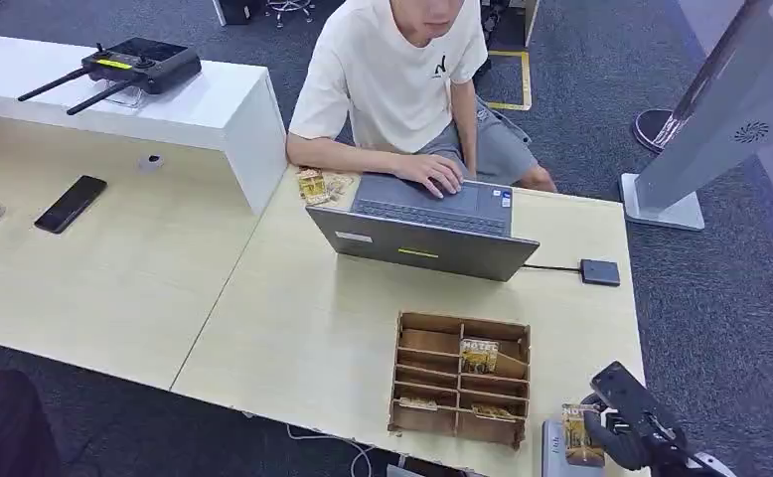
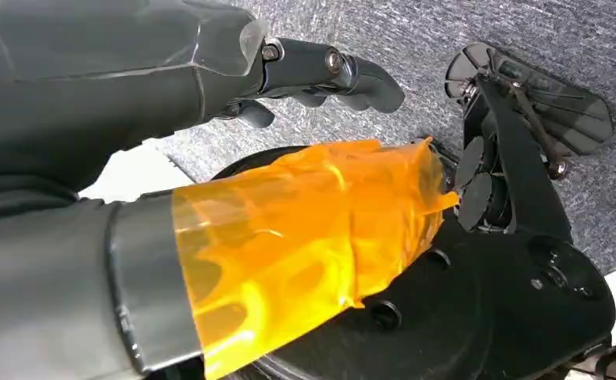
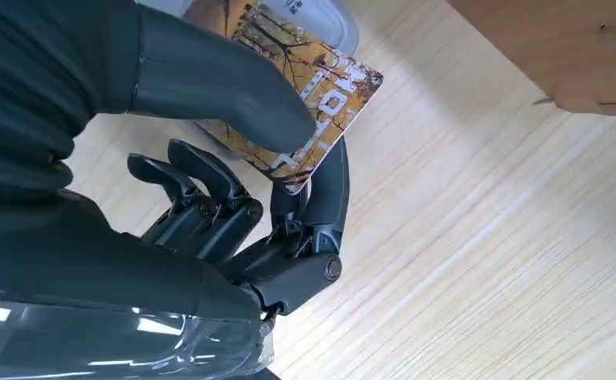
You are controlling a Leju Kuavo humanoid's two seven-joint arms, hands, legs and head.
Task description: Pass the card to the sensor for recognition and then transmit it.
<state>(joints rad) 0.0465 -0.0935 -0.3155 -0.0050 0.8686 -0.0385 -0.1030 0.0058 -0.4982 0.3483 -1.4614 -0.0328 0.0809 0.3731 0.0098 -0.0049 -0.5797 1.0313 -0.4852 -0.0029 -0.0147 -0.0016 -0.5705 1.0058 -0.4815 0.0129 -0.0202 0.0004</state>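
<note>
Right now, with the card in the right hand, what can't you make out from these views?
- Sensor: head view, cut off by the bottom edge; card and right hand cover part of it.
- Card's print: right wrist view, the thumb hides the middle of the card.
- Organizer contents: head view, the cards in its slots are too small to read.
- Left hand: left wrist view, orange tape hides part of it.

Card (image 3: 321, 103) in my dark grey right hand (image 3: 233, 190): yellow-brown tree print, white letters. Pale wood-grain table (image 1: 293, 328). Brown wooden organizer (image 1: 414, 343). Grey laptop (image 1: 422, 243). Person's cream T-shirt (image 1: 383, 79). Black phone (image 1: 71, 203). My left hand (image 2: 321, 75) dark grey, orange film on thumb (image 2: 305, 237).
</note>
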